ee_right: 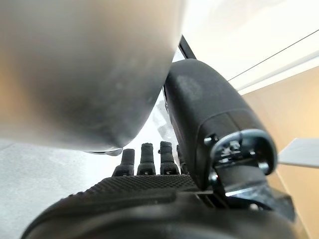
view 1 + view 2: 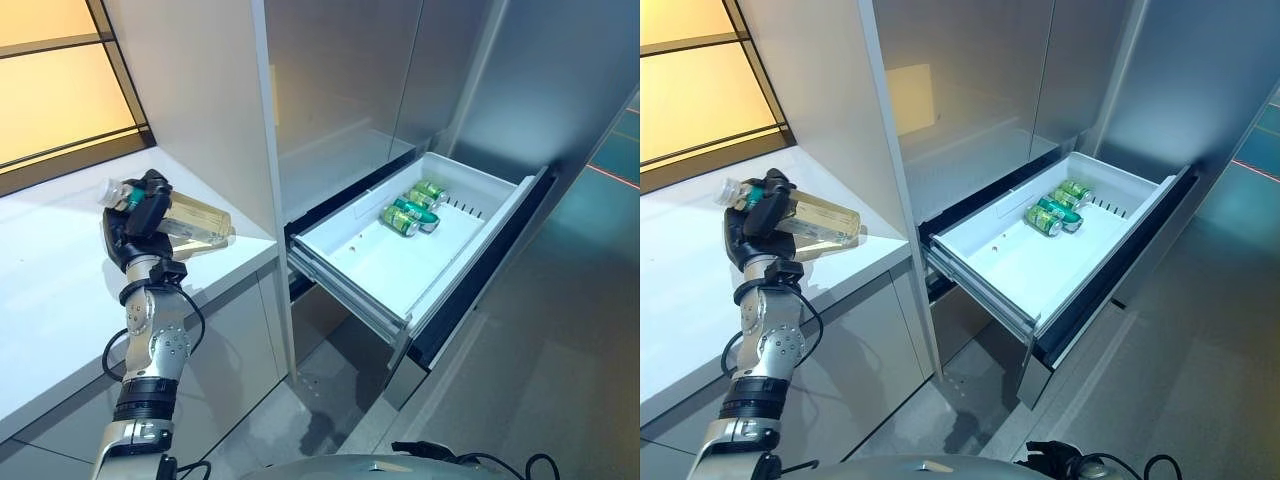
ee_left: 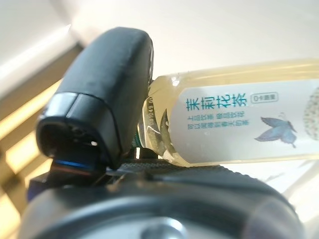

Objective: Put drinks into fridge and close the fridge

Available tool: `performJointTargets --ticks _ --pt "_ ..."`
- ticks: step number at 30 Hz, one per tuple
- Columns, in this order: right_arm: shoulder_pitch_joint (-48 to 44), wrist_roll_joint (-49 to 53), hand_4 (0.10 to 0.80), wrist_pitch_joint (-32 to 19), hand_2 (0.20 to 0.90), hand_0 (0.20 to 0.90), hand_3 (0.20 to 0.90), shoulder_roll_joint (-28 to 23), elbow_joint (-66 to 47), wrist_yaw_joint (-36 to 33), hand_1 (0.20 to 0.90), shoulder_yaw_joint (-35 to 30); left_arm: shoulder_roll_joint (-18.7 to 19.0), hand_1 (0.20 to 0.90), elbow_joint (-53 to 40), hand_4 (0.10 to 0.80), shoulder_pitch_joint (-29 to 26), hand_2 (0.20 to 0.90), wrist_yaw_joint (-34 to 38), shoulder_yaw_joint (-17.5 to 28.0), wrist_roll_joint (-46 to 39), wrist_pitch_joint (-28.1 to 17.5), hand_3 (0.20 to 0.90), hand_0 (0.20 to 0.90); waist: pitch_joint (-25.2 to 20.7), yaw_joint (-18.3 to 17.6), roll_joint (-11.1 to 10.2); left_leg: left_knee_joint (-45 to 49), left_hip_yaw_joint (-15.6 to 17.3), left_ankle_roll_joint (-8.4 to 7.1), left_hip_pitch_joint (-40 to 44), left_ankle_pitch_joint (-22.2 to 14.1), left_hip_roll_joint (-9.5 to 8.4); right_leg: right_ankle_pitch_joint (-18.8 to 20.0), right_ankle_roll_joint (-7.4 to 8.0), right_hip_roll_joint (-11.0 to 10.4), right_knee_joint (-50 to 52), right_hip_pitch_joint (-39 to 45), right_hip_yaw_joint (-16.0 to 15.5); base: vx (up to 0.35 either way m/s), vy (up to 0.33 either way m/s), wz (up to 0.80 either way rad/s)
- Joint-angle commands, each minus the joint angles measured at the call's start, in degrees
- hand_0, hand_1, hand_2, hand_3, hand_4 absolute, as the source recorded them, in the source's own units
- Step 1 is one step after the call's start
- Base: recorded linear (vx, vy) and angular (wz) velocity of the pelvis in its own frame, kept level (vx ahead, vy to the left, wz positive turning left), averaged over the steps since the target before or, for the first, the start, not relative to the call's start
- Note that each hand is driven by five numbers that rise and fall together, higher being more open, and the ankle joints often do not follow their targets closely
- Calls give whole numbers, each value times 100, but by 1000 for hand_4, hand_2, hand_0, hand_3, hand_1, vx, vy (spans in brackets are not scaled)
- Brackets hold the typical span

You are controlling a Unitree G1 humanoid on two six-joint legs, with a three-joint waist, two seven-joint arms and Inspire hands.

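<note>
On the left is a white worktop [image 2: 60,290]. The left hand [image 2: 135,225] is up above it. Its fingers and thumb are curled round a clear bottle [image 2: 195,225] of pale yellow drink. The bottle lies on its side in the hand, lifted off the worktop. Its cap end points to the left, toward a window with warm yellow light. Its bottom end points to the right, toward the fridge. In the left wrist view, the bottle [image 3: 239,119] has a white label with a blue butterfly on it, and the dark thumb [image 3: 107,89] presses against the bottle near its neck.

Next to the worktop stands a tall grey fridge [image 2: 350,90]. Its upper doors are shut. Low down, a big white drawer [image 2: 350,265] is pulled far out over the grey floor. Most of the drawer is bare white.

At the far right end of the drawer lie three green cans [image 2: 412,209]. They lie on their sides, close together in a row, near the back wall of the drawer.

The right hand [image 1: 149,194] shows best in the right wrist view. Its fingers [image 1: 146,158] stand in a straight row and its thumb sticks out beside them. It holds nothing. A smooth grey rounded shape fills the space close above it.
</note>
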Motion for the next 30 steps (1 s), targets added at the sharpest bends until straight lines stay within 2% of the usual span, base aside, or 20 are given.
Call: performJointTargets --ticks 1,7,11,19,24,30 --pt "26 399 800 -179 900 900 900 -77 -623 13 900 260 171 300 -1546 100 -848 300 -893 73 -433 -814 200 300 -175 4 151 38 -11 633 260 -809 -637 -226 -202 245 594 -397 402 -64 -36 2" --pt "71 605 800 -288 900 900 900 -88 -1709 96 900 257 32 300 -2183 100 -815 300 -1453 -99 -661 -743 200 300 -121 -12 101 38 -8 605 218 -791 -621 -175 -201 263 503 -375 375 -71 -43 2" --pt "117 927 800 -152 900 900 900 -56 -2322 431 900 264 41 300 -2477 100 -886 300 -1685 -202 -752 -546 200 300 -120 -30 76 38 9 557 195 -776 -590 -122 -193 275 394 -330 336 -67 -58 6" --pt "372 1424 800 506 900 900 900 119 -3805 892 900 333 -2 300 -2744 100 -730 300 -2154 -478 -824 -426 200 300 -92 -97 43 38 24 482 143 -718 -559 -2 -174 297 222 -290 296 -69 -45 3" --pt "410 2133 800 817 900 900 900 160 -4596 1347 900 301 -36 300 -2847 100 -560 300 -2500 -649 -868 -298 200 300 -69 -131 39 38 69 446 114 -675 -530 73 -163 309 122 -280 292 -71 -32 1" --pt "378 3229 800 1606 900 900 900 139 -5668 1838 900 233 -85 300 -2847 100 -374 300 -2920 -834 -936 -310 200 300 -23 -188 38 38 124 430 110 -645 -520 129 -163 336 65 -300 373 -64 -15 -1"
